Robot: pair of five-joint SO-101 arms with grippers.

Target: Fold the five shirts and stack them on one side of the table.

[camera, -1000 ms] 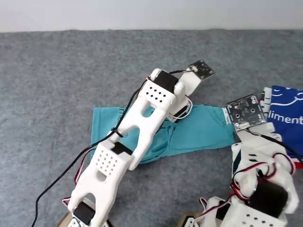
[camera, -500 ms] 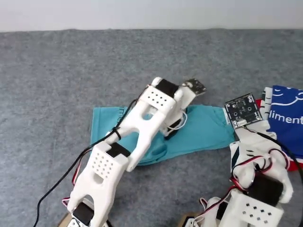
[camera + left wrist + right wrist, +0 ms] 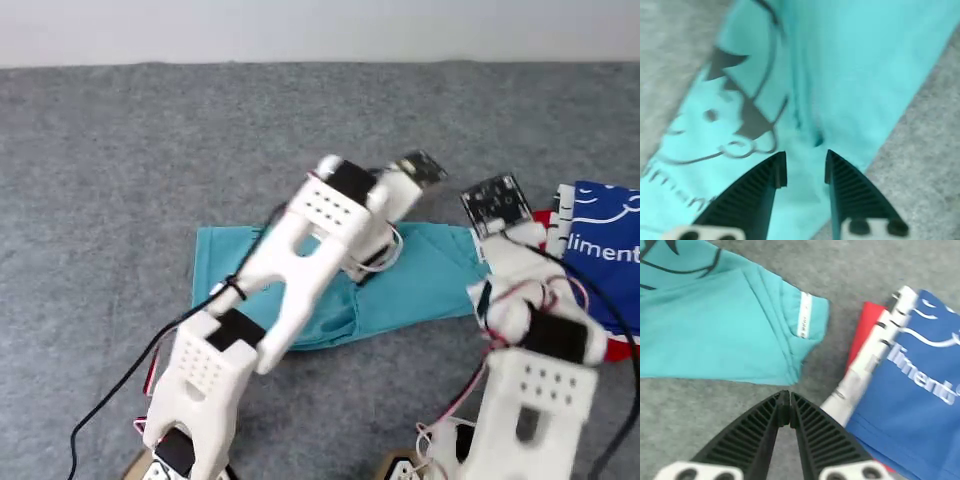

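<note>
Teal shirt point(image 3: 430, 282) lies near the middle of the grey mat point(image 3: 120, 150). It is spread as a wide band, with a loose fold along its near edge and a dark line print facing up.

Left arm point(image 3: 300, 250) lies across the teal shirt from the near side of the table. Left gripper point(image 3: 804, 167) hangs over the cloth, close beside the print. Its jaws are parted by a moderate gap, with nothing between them. Whether the tips touch the cloth cannot be told.

Right arm point(image 3: 530, 350) stands on the near right, between the teal shirt and a stack at the table's right edge, and covers part of that stack. Right gripper point(image 3: 785, 409) has its jaws pressed together, tips touching, and holds nothing. It hangs over bare mat just beside the end of the teal shirt that carries a white label point(image 3: 802, 315).

Stack, as seen in the right wrist view: blue shirt point(image 3: 920, 395) on top, bearing white print. Red shirt point(image 3: 867, 325) lies beneath it, showing at the edge that faces the teal shirt. A white striped cloth point(image 3: 875, 350) runs along that same edge between the two. A strip of mat separates the stack from the teal shirt; the two do not touch.
</note>
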